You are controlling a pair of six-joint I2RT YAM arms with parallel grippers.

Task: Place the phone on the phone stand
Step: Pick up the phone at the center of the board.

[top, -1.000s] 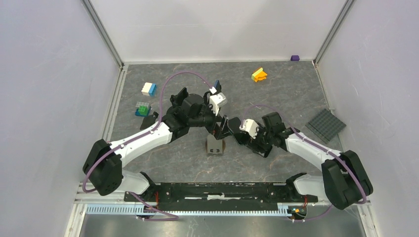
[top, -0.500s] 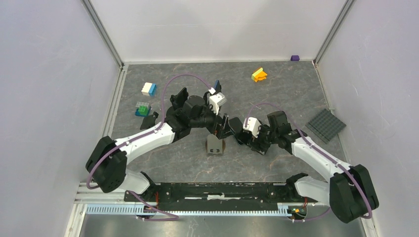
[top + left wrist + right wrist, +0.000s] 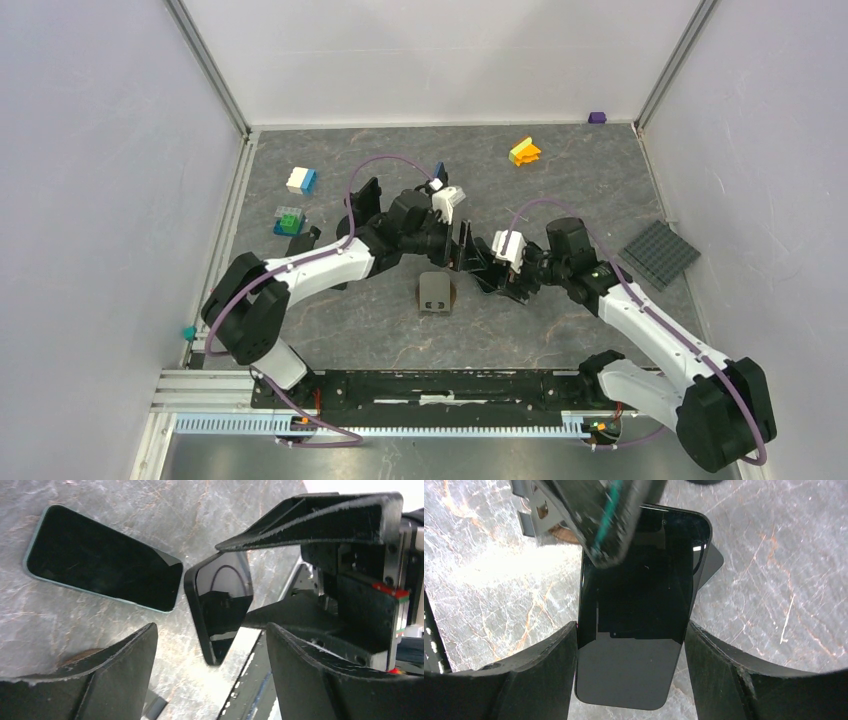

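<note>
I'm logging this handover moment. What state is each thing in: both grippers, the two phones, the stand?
Left gripper: open, holding nothing.
Right gripper: shut on the held phone.
Held phone: tilted, raised above the table, screen dark.
Second phone: lying flat on the table, screen dark, untouched.
Phone stand: upright, empty.

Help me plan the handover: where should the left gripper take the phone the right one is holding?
Take the free end of the phone, which sticks out past the right gripper pinching its long edges. Probably best to come from opposite that gripper and close the open left gripper across the flat faces: the slab is thin and those faces are broad.
</note>
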